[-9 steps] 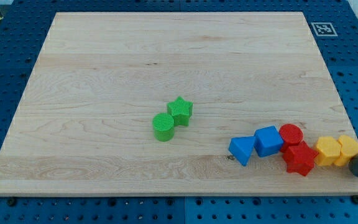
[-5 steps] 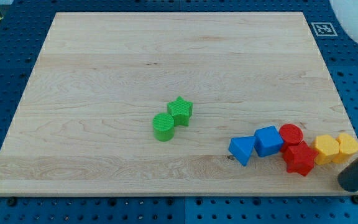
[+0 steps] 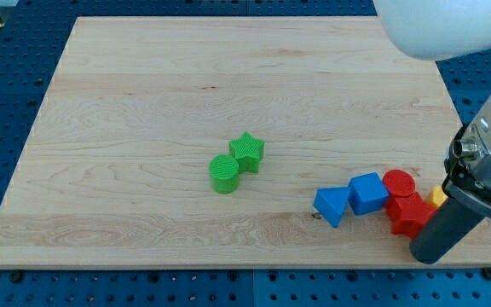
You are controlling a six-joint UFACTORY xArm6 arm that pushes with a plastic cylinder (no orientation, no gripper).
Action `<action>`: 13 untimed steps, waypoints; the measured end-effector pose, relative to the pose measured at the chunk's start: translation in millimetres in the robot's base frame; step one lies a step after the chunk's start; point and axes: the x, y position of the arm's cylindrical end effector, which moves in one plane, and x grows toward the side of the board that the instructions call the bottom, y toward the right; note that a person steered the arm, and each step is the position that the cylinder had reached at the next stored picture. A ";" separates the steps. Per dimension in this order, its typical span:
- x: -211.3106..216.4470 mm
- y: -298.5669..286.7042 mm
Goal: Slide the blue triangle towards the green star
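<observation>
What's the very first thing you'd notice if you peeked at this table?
First, the big robot arm coming in from the view's right, its dark rod ending in my tip at the board's bottom right, just right of the red block. Next, a crowded row there: blue triangle, blue cube, red cylinder and a yellow block peeking out. Near the middle, the green star touches a green cylinder.

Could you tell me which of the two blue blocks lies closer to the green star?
The blue triangle, the leftmost block of the cluster. The blue cube sits just right of it, farther from the green star.
</observation>
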 end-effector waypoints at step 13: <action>-44.7 -25.7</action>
